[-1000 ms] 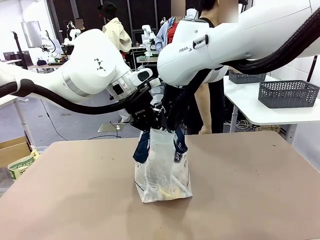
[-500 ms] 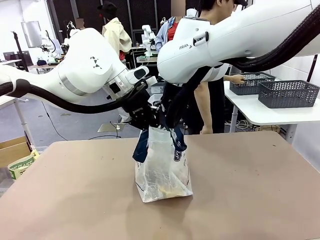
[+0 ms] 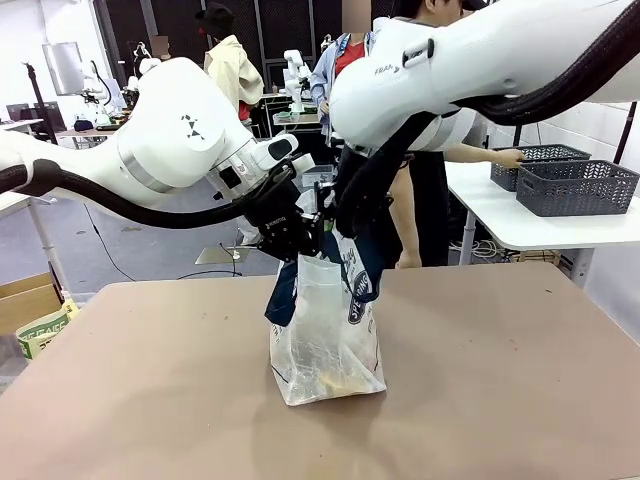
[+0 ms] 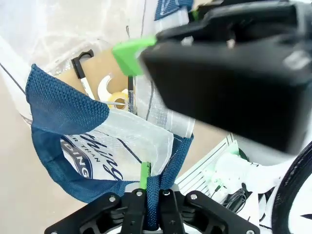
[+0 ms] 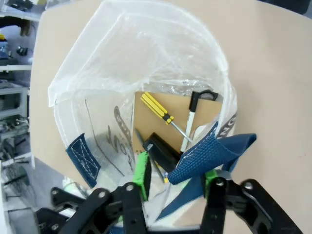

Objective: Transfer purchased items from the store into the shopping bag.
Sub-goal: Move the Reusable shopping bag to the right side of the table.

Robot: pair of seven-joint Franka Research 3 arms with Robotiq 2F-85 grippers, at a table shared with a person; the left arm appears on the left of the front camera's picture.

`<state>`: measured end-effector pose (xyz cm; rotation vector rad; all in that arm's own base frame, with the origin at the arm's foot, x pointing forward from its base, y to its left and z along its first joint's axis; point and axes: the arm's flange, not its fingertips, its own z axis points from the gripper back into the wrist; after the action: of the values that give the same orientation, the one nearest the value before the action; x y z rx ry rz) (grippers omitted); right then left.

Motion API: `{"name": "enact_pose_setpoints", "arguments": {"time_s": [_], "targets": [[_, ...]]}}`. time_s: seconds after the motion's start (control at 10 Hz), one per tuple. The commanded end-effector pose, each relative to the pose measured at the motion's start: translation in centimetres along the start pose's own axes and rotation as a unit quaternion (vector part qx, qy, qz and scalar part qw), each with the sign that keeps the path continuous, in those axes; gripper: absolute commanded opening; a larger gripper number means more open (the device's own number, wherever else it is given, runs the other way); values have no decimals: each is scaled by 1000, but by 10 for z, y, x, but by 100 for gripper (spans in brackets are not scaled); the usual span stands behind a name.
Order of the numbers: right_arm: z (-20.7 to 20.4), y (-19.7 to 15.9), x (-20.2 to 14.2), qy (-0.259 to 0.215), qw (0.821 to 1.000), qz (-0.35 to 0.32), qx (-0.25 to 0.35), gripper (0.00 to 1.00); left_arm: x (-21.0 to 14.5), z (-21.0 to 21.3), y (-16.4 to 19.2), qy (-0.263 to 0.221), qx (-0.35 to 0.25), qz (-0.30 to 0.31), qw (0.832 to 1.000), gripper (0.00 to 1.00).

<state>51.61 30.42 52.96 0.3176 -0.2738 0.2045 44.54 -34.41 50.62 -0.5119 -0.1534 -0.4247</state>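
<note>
The shopping bag (image 3: 326, 335), clear plastic with navy straps and lettering, stands upright mid-table. My left gripper (image 3: 298, 243) is above its left rim, shut on a navy strap (image 4: 152, 195). Just right of it my right gripper (image 3: 345, 232) hangs over the mouth, its green pads (image 5: 142, 174) apart and a slack strap (image 5: 207, 153) lying loose between them. Inside the bag lie purchased items: a brown cardboard packet (image 5: 158, 124), a yellow-handled screwdriver (image 5: 157, 108), a black piece (image 5: 163, 150) and a tape roll (image 4: 118, 100). Two dark grey lattice baskets (image 3: 575, 185) stand on a side table; which one is the store I cannot tell.
A person stands behind the arms with a hand (image 3: 508, 157) on the farther basket (image 3: 540, 154) on the white side table (image 3: 520, 225) at the right. The tan table (image 3: 500, 380) lies bare around the bag. A cardboard box (image 3: 30, 295) sits on the floor at left.
My right gripper has opened, letting its strap go slack, and its arm has lifted a little. The person has reached out and slid the farther basket to the right.
</note>
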Motion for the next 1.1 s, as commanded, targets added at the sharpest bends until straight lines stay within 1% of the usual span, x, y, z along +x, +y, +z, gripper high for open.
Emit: {"name": "enact_pose_setpoints", "arguments": {"time_s": [0.0,0.1,0.3,0.4,0.5,0.6,0.7,0.8,1.0], "targets": [[15,-27,-3,-27,999,-19,31,100,0,2,-1,-1,-1,1,1000,0],[25,-36,0,-33,998,-27,50,100,0,2,-1,-1,-1,1,1000,0],[42,-53,0,-43,997,-29,58,100,0,2,-1,-1,-1,1,1000,0],[50,-64,1,-45,996,-12,76,100,0,2,-1,-1,-1,1,1000,0],[59,-75,-3,-37,994,17,100,100,0,2,-1,-1,-1,1,1000,0],[65,-86,-9,-27,990,73,121,100,0,2,-1,-1,-1,1,1000,0],[72,-97,-17,-29,981,131,139,100,0,2,-1,-1,-1,1,1000,0],[78,-111,-25,-40,972,177,147,100,0,2,-1,-1,-1,1,1000,0],[91,-142,-48,-87,955,242,148,100,0,2,-1,-1,-1,1,1000,0]]}}
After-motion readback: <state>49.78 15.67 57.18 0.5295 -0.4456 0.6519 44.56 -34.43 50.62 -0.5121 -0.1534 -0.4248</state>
